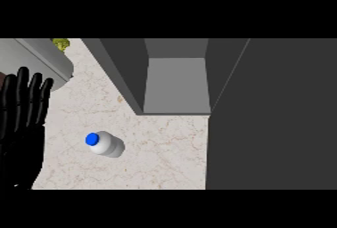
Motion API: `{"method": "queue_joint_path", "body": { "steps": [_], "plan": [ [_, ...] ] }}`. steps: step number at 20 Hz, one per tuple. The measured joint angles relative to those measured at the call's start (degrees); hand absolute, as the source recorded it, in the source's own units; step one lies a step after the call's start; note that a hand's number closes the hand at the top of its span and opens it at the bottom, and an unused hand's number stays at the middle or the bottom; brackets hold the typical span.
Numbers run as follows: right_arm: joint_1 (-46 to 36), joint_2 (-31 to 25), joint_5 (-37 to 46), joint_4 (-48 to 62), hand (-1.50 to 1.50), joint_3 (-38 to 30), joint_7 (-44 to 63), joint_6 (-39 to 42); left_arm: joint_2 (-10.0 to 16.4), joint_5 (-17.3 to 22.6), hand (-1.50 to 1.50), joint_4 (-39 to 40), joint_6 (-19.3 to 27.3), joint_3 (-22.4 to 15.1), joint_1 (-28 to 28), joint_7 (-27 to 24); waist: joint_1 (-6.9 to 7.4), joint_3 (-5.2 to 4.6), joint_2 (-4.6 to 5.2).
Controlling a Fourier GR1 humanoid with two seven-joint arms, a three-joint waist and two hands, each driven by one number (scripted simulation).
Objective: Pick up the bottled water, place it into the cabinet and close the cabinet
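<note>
A white water bottle point(105, 144) with a blue cap stands upright on the pale marble counter point(158, 156), left of centre. Behind it and to the right is the dark grey cabinet point(125, 71), its compartment open and its shelf point(176, 84) bare. The cabinet door point(270, 116) swings out toward me and covers the right part of the view. My left hand point(23, 111) is open at the left edge, fingers straight and pointing up, well left of the bottle and not touching it. My right hand does not show.
A grey rounded container point(39, 58) with something yellow-green point(61, 43) at its rim sits at the back left corner, just beyond my left hand's fingertips. The open door's edge runs along the counter's right side.
</note>
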Motion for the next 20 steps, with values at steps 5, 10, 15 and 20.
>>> {"method": "queue_joint_path", "body": {
  "steps": [5,10,15,20],
  "plan": [
    [4.8,-0.2,-0.2,-2.0,-1.5,1.8,-0.2,2.0,-2.4,-7.4,-1.5,-3.1,8.3,-1.9,2.9,1.9,-0.31,-0.83,-0.98],
    [9.0,-0.4,-3.6,-6.1,-1.5,7.2,4.2,6.0,-3.5,-7.2,-1.5,-5.6,23.0,-3.6,7.8,6.8,0.03,-1.12,-1.44],
    [12.9,0.4,-3.1,-12.6,-1.5,13.6,9.4,6.2,-3.8,-14.1,-1.5,-13.2,34.2,-12.7,13.0,13.7,-0.15,-1.15,-1.5],
    [15.4,0.4,-1.6,-19.3,-1.5,17.9,14.4,5.6,-3.8,-20.7,-1.5,-15.4,41.2,-22.7,15.7,20.0,-0.26,-1.13,-1.47]
  ]
}}
